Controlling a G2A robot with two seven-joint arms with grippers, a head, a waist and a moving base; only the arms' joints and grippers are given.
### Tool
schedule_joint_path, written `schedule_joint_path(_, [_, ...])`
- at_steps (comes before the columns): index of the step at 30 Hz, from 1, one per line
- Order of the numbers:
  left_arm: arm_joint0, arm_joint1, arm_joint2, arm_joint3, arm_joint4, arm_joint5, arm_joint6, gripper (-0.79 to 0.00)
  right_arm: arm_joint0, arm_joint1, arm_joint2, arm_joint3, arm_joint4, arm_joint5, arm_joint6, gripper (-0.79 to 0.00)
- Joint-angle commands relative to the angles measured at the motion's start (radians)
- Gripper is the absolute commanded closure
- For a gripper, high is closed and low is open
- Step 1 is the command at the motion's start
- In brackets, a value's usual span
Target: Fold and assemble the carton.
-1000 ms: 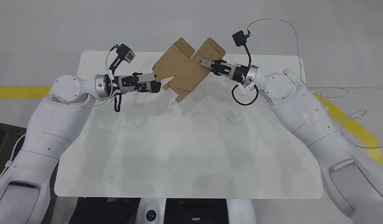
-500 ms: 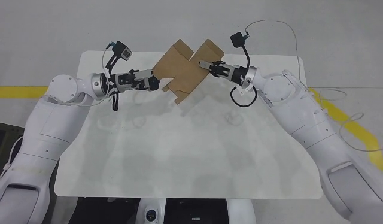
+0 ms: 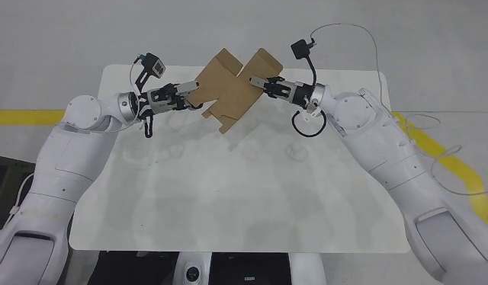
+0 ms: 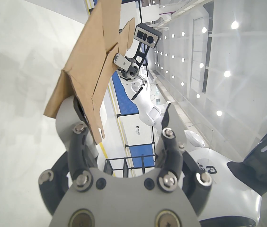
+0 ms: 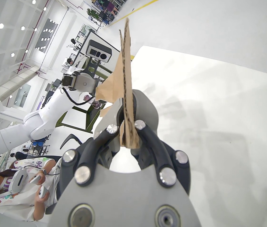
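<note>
Jaws of the left gripper stand apart: in the left wrist view you see both fingers spread, with a corner flap of the carton lying just beside the inner face of one finger and the other finger clear of the cardboard. Jaws of the right gripper are clamped on the carton; in the right wrist view the corrugated edge runs between the two fingers, with one finger on each side of it. Farther off in each wrist view, you see the opposite gripper at the other end of the same carton. Refer to the top view for position. You find the left gripper left of centre in the upper part of the frame and the right gripper right of centre at about the same height, the two pointing toward each other. Between them the carton is held above the table, a flattened brown blank with two flaps standing out toward the upper edge of the frame and a folded corner toward the centre. It hangs over the far portion of the table, close to the far edge. Beyond the table you see grey floor, with a yellow line at the left edge of the frame and another at the right edge.
</note>
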Motion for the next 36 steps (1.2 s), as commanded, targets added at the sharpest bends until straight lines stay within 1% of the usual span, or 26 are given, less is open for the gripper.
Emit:
schedule_joint_path(1, [-0.003, -0.003, 0.0, 0.009, -0.002, 0.008, 0.0, -0.345, -0.002, -0.002, 0.004, -0.002, -0.006, 0.001, 0.003, 0.0])
schedule_joint_path(2, [-0.004, -0.005, 0.0, 0.013, -0.001, 0.01, -0.001, -0.336, -0.003, -0.003, 0.006, -0.002, -0.007, 0.001, 0.005, 0.0])
schedule_joint_path(6, [-0.008, -0.01, 0.005, 0.032, 0.014, 0.02, -0.002, -0.339, -0.006, -0.007, 0.015, -0.002, -0.012, 0.0, 0.012, 0.0])
schedule_joint_path(14, [-0.019, -0.022, 0.012, 0.065, 0.043, 0.031, 0.001, -0.382, -0.012, -0.014, 0.032, 0.003, -0.031, 0.002, 0.021, 0.0])
schedule_joint_path(18, [-0.021, -0.025, 0.008, 0.073, 0.054, 0.033, 0.001, -0.376, -0.016, -0.017, 0.042, 0.005, -0.041, 0.003, 0.023, 0.0])
schedule_joint_path(20, [-0.021, -0.026, 0.006, 0.077, 0.057, 0.035, 0.001, -0.363, -0.018, -0.018, 0.047, 0.005, -0.045, 0.002, 0.025, 0.0])
schedule_joint_path(22, [-0.02, -0.028, 0.004, 0.078, 0.056, 0.04, 0.001, -0.332, -0.02, -0.019, 0.052, 0.005, -0.048, 0.002, 0.027, 0.0])
schedule_joint_path(25, [-0.019, -0.03, 0.0, 0.079, 0.055, 0.045, -0.002, -0.32, -0.022, -0.021, 0.059, 0.003, -0.052, 0.001, 0.029, 0.0])
schedule_joint_path(30, [-0.018, -0.035, 0.002, 0.083, 0.068, 0.051, -0.004, -0.252, -0.025, -0.025, 0.068, 0.002, -0.058, 0.0, 0.035, 0.0])
schedule_joint_path(34, [-0.019, -0.04, 0.007, 0.094, 0.075, 0.062, -0.005, -0.249, -0.027, -0.028, 0.073, 0.003, -0.062, -0.002, 0.04, 0.0])
schedule_joint_path(35, [-0.02, -0.041, 0.008, 0.098, 0.075, 0.065, -0.007, -0.228, -0.027, -0.029, 0.075, 0.004, -0.063, -0.002, 0.041, 0.0])
schedule_joint_path(36, [-0.021, -0.043, 0.009, 0.101, 0.074, 0.068, -0.008, -0.132, -0.028, -0.03, 0.077, 0.004, -0.064, -0.003, 0.042, 0.0])
